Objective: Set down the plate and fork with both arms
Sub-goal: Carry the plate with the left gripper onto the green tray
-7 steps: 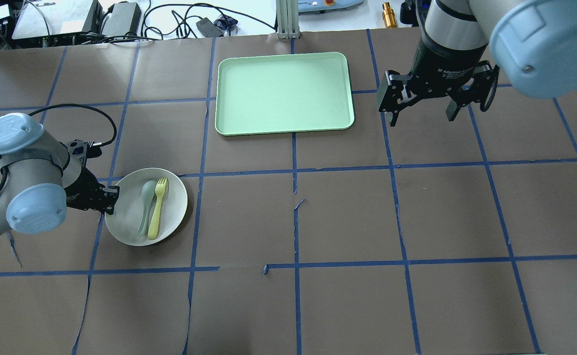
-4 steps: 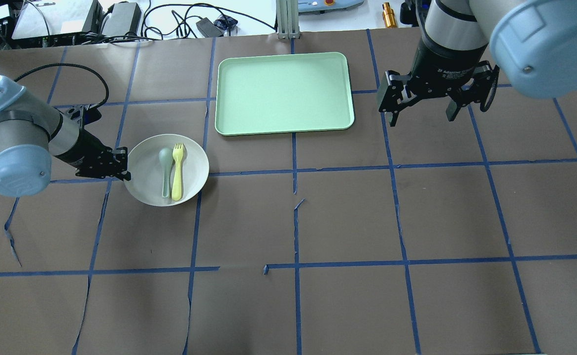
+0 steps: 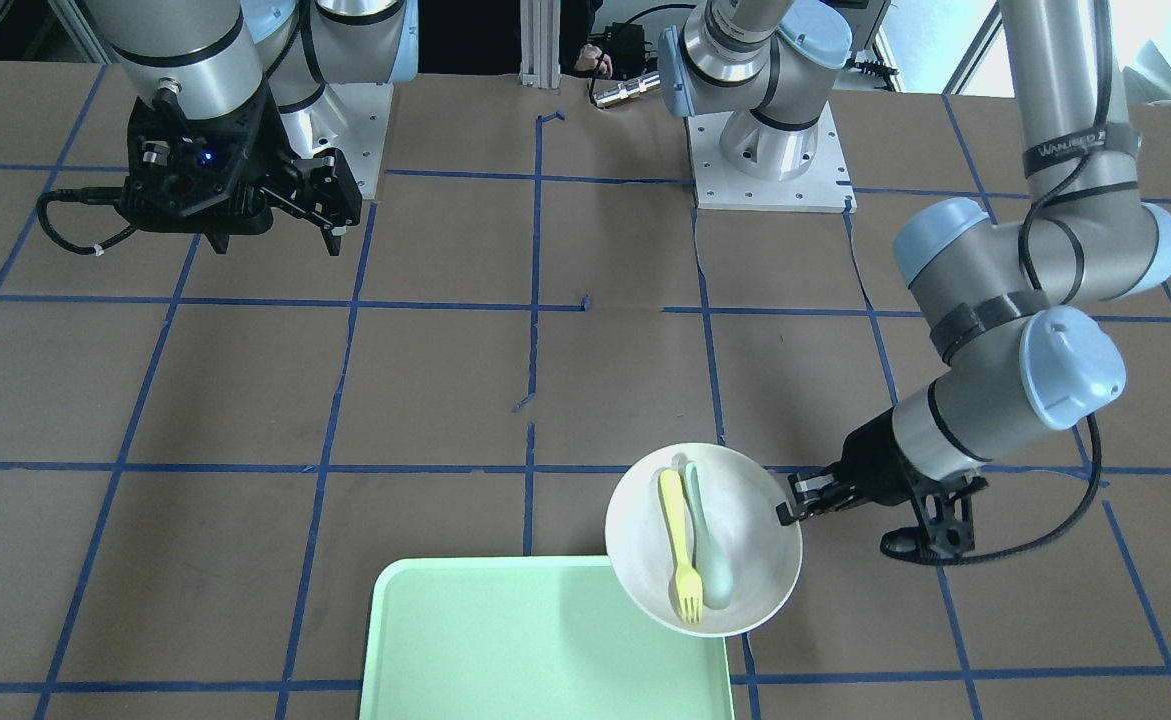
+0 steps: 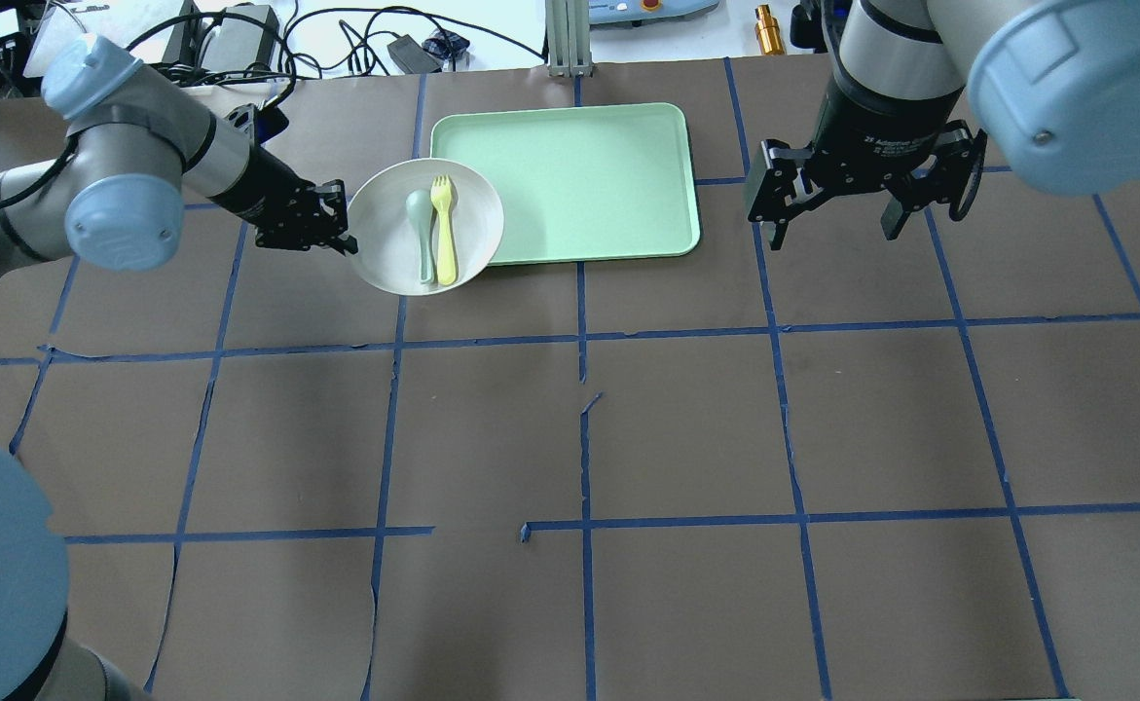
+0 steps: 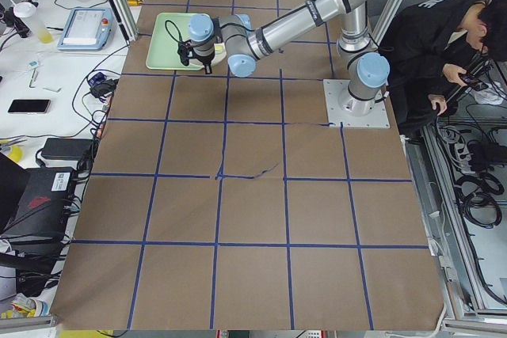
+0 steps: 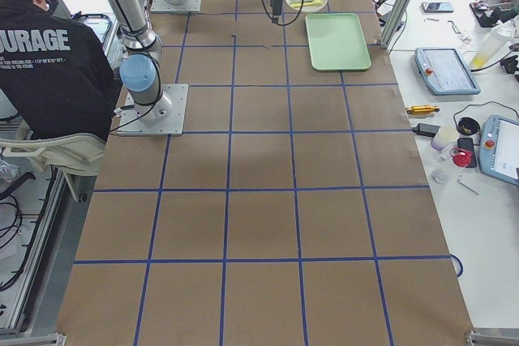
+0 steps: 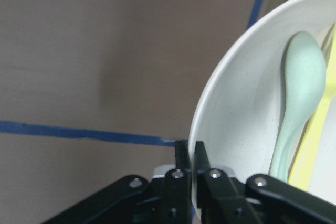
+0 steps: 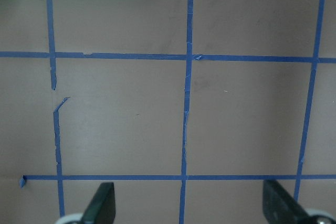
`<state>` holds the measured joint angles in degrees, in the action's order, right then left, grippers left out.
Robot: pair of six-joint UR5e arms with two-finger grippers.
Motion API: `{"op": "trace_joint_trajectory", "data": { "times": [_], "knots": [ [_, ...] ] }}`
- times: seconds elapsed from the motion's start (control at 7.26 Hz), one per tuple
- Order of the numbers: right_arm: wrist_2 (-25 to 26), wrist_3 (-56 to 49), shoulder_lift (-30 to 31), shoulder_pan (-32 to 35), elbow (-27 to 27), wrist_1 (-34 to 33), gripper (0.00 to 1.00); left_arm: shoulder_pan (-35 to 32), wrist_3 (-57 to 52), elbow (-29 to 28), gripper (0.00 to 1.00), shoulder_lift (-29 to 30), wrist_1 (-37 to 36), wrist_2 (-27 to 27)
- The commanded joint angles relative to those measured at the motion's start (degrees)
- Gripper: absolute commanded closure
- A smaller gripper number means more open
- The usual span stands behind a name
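Overhead exterior: the plate (image 4: 380, 239) is gripped at its rim by the left gripper (image 4: 346, 243), which is pinched onto the edge facing away from the tray (image 4: 589, 185). The opposite part of the plate is seen overlapping the mint-green tray's corner, the one nearest the robot on its left. The rest of the plate is over the brown table (image 4: 686, 419). Whether plate and tray touch cannot be told.

The fork (image 4: 445, 234) is carried inside the plate, laid flat, tines pointed toward the table's far edge. A grey-green spoon (image 4: 422, 229) is laid parallel and just beside it. The spoon is on the gripper side, the fork on the tray side.

Left wrist view: both fingers (image 7: 181, 158) are seen pressed against the plate rim, one on each face, with the rim clamped between them. The spoon bowl and a strip of the yellow fork are visible inside the plate. A sliver of tray is seen past the rim at top right.

Front-facing view: the same overlap is shown, with the tray's corner covered by the plate.

The right gripper (image 4: 834, 232) is spread wide and pointed down, with nothing between its fingers. It is held above the table, well apart from the tray and the plate. Right wrist view: the two fingertips are seen far apart at the bottom edge, with only taped brown paper between them. The tray's corner is seen at top left.
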<state>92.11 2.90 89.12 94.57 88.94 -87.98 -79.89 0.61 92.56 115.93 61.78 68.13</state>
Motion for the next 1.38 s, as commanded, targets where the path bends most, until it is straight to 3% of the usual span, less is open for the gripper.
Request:
{"op": "trace_joint_trajectory", "data": {
  "times": [0.0, 0.55, 0.83, 0.96, 1.1, 1.24],
  "knots": [
    [0.0, 0.0, 0.0, 0.0, 0.0, 0.0, 0.0, -6.7, 0.7, -13.7, 1.0, 10.6, 0.9, -0.4],
    [0.1, 0.0, 0.0, 0.1, 0.0, -0.1, 0.0, -11.9, 2.3, -29.3, 1.0, 23.5, 5.0, 2.0],
    [0.1, 0.0, 0.0, 0.3, 0.0, -0.1, 0.0, -12.2, 3.0, -30.2, 1.0, 25.2, 4.6, 2.3],
    [0.0, 0.0, 0.0, 0.3, 0.1, -0.2, 0.0, -12.3, 2.8, -30.1, 0.88, 25.1, 4.3, 2.9],
    [0.1, 0.0, 0.0, 0.3, 0.0, -0.2, 0.0, -12.3, 1.8, -28.2, 0.04, 24.1, 1.0, 2.9],
    [0.1, 0.0, 0.0, 0.3, 0.1, -0.2, 0.0, -12.1, 0.0, -24.5, 0.0, 21.6, 0.9, 3.0]
  ]
}}
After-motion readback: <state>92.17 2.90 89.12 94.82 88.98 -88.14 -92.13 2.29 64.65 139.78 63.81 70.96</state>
